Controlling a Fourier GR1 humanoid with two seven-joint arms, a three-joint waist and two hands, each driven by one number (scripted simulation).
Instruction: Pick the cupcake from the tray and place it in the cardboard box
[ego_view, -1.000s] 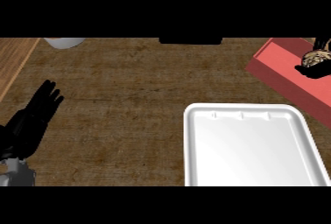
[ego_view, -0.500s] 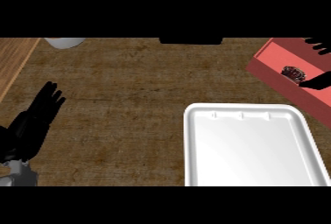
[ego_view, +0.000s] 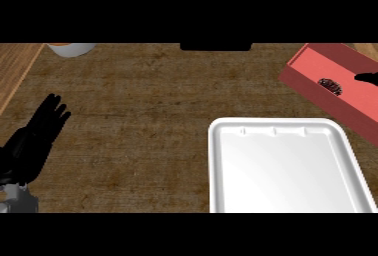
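Note:
The cupcake (ego_view: 331, 86), dark with a brownish top, lies inside the red cardboard box (ego_view: 314, 75) at the upper right. Only a black fingertip of my right hand (ego_view: 367, 77) shows at the right edge, just right of the cupcake and apart from it. The white tray (ego_view: 284, 167) sits at the lower right with nothing on it. My left hand (ego_view: 33, 142) rests at the left edge, fingers straight and pointing up, holding nothing.
A white round object (ego_view: 71, 49) peeks in at the top left. A dark block (ego_view: 215, 46) sits at the top centre edge. A lighter wooden strip (ego_view: 16, 70) runs along the left side of the brown counter.
My right hand has let go of the cupcake in the box and drawn back to the right, almost out of view. The left hand has not moved.

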